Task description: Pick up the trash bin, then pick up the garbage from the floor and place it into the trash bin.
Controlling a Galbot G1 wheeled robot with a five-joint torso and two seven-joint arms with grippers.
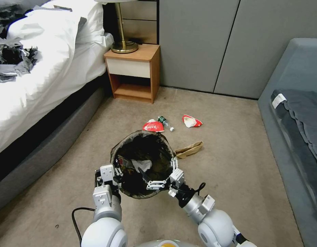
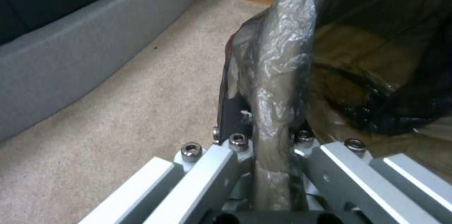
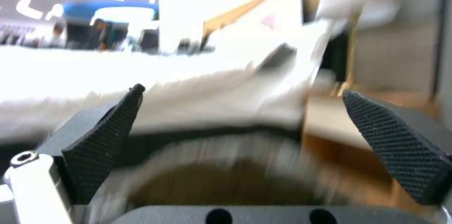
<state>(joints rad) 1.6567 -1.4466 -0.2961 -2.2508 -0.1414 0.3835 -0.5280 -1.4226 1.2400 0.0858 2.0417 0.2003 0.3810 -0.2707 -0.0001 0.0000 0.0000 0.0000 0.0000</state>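
Currently the trash bin point(image 1: 143, 164) sits at lower centre of the head view, mouth facing the camera, dark liner folded over its rim. White tissue point(image 1: 142, 165) lies inside it.

Left gripper point(image 1: 114, 175): at the bin's lower-left rim, jaws pinching the rim and liner. In the left wrist view the liner-wrapped rim point(image 2: 275, 86) runs straight down between the metal fingers point(image 2: 221, 174), which close on it from both sides.

Right gripper point(image 1: 165, 173): at the bin's lower-right rim, jaws spread wide, holding nothing. One finger reaches across the lower rim, the other points up along the right edge. In the right wrist view the two black textured pads point(image 3: 101, 146) stand well apart with the blurred bin mouth between them.

Garbage on the carpet point(image 1: 233, 144), above the bin in the head view:
- red-and-white packet point(image 1: 153, 126), just past the far rim
- small clear bottle point(image 1: 165, 123), just beside that packet
- second red-and-white packet point(image 1: 191, 121), further right
- brown wrapper point(image 1: 189, 149), near the bin's upper-right edge

Bed point(image 1: 38, 68) at upper left; nightstand point(image 1: 133, 73) with lamp point(image 1: 123, 37) at upper centre.
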